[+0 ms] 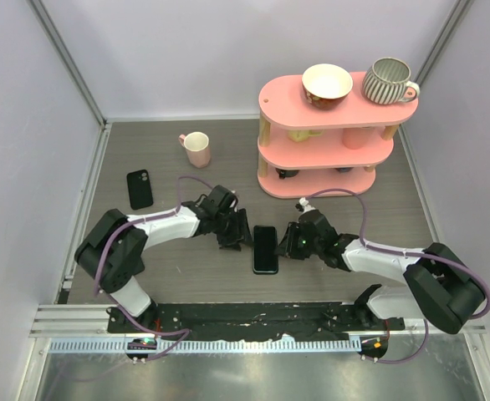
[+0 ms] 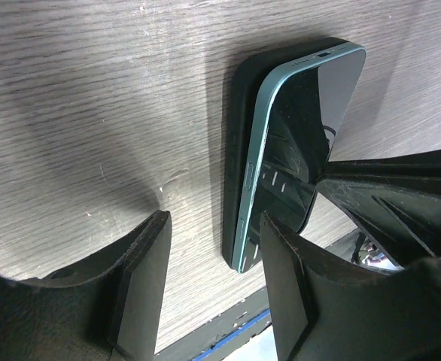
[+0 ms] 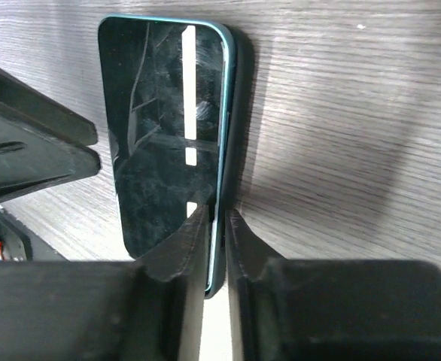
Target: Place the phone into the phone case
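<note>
— While both arms lean in over the middle of the worktop (image 1: 195, 271), where does the phone (image 1: 266, 249) sit?

— Right between the two pincers, screen up, lying on the phone case (image 2: 235, 135). It is tilted rather than bedded flat. From the left wrist view, its teal side with the buttons stands clear above the case's rim.

— What has the right pincer (image 3: 214, 218) got?

— Its fingers are set to a narrow slit, nipping one long edge of the phone near a corner. One finger lies on the glass and the other is outside the case's wall.

— And the left pincer (image 2: 213, 222)?

— About half open, with the edge of the phone and case showing between the fingers beside bare wood grain. One finger (image 2: 296, 286) is just beside the phone's near corner, but I cannot tell whether it touches.

— Is the case visible from above?

— Hardly. The phone covers it in the top view, so only the wrist cameras show its dark rim.

— What else is on the worktop?

— A black slab (image 1: 140, 189) with a small camera mark at one corner lies flat, well apart to the left. A pink mug (image 1: 196, 149) stands behind it. At the back right is a pink shelf (image 1: 278, 96) of three tiers, with a bowl (image 1: 327, 85) and a striped mug (image 1: 389, 81) on top.
</note>
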Robot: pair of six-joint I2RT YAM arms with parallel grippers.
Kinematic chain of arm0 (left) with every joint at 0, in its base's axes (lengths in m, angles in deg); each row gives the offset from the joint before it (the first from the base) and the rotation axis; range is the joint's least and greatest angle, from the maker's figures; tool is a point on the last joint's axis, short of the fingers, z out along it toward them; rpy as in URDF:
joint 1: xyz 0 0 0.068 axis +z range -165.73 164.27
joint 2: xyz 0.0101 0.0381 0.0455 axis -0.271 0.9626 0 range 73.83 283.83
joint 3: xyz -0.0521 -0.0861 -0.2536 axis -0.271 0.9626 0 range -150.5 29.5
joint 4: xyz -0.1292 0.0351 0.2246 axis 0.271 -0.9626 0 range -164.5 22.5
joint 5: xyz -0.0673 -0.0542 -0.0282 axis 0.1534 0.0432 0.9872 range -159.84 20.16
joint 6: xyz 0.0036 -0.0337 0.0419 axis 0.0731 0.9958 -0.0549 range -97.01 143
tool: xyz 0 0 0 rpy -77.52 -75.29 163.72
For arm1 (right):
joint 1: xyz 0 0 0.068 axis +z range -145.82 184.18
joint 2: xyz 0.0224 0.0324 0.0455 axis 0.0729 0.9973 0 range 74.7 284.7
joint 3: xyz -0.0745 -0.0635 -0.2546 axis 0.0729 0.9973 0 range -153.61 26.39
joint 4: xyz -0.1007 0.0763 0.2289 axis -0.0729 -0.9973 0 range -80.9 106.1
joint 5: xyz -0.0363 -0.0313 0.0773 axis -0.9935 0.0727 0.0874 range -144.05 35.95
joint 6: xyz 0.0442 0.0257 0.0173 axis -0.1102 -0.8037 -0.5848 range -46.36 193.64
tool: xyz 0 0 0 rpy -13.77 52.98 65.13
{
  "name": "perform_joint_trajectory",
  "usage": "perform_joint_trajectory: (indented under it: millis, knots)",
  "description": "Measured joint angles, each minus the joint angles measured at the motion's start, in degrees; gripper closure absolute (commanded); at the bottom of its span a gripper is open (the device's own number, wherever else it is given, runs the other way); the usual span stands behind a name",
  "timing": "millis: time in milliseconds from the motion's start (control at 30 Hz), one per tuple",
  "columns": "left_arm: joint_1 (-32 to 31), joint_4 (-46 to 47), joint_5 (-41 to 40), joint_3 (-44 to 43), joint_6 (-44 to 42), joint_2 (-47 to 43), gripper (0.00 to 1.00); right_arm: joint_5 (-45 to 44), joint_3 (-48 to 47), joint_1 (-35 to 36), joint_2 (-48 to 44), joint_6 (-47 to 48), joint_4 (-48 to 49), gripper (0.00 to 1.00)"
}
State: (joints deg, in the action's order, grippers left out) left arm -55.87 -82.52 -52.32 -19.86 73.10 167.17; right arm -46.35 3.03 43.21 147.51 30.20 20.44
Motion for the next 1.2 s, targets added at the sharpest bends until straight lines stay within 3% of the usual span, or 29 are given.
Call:
perform_joint_trajectory:
  millis: [133, 567, 1000, 1200]
  knots:
    - [-0.35, 0.33, 0.02, -0.13, 0.46, 1.18, 0.46, 0.57, -0.02, 0.0, 0.48, -0.26, 1.25, 0.87]
    - [-1.57, 1.73, 0.22, -2.12, 0.48, 3.96, 0.6, -1.4, -0.09, -0.04, -0.55, -0.74, -0.13, 0.48]
    - [-1.88, 2.75, 0.72, -2.21, 0.79, 4.35, 0.66, -0.22, 0.04, -0.07, -0.57, -0.87, 2.73, 0.35]
    - [-1.86, 4.04, 1.88, -2.21, 1.84, 5.14, 0.67, 2.49, 0.04, -0.15, 1.25, -1.84, 6.36, 0.24]
